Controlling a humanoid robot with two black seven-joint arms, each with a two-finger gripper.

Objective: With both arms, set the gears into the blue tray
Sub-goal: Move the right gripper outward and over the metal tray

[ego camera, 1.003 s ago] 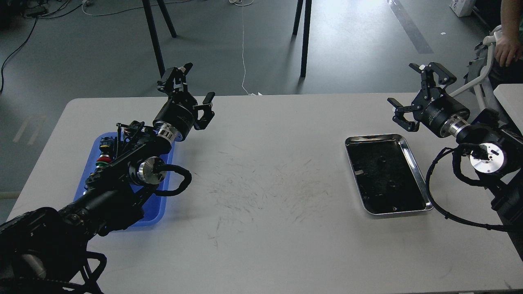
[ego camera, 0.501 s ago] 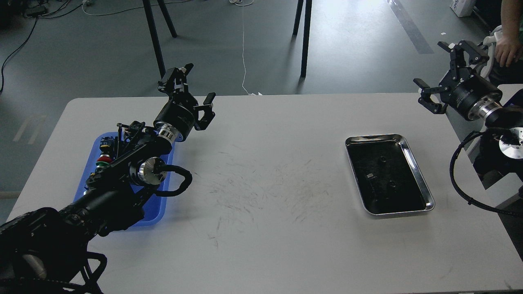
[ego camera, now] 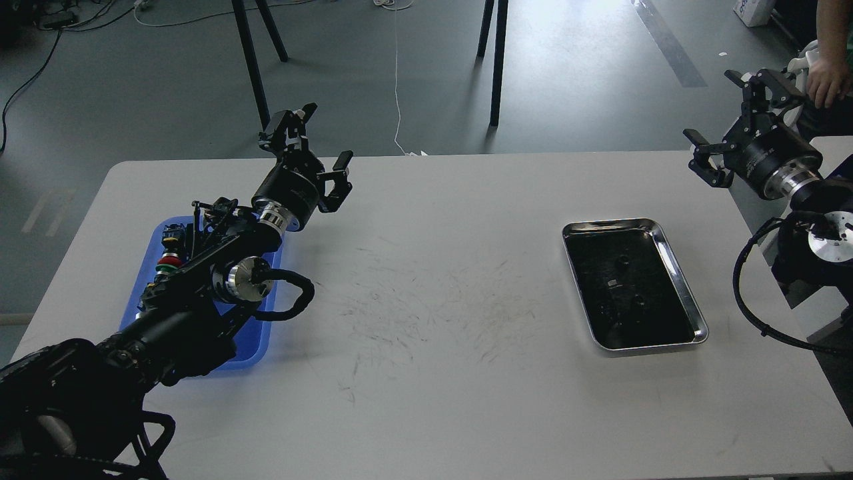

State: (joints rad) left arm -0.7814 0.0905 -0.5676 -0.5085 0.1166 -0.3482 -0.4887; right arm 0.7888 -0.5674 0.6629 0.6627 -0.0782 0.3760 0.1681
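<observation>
**The steel tray looks empty, both grippers empty**

No gears show on the black floor of the shiny steel tray [ego camera: 686, 293], right of centre on the table [ego camera: 433, 400]. The faint marks there look like reflections; a pale speck sits among them.

The blue tray [ego camera: 150, 253], the gears' destination, lies far across the table near the left edge, well apart from the steel one. Most of it is hidden under the left arm, so I cannot tell whether any gears are already inside.

The left gripper [ego camera: 316, 150] hangs above the table's far edge, just beyond the blue tray, fingers spread and holding nothing. The right gripper [ego camera: 736, 117] is raised off the far right corner of the table, fingers also spread and empty, away from the steel tray.

With trays so far apart, each arm likely covers its own side, and a handover near the middle seems probable. A person's hand [ego camera: 826, 80] rests beyond the right gripper.
</observation>
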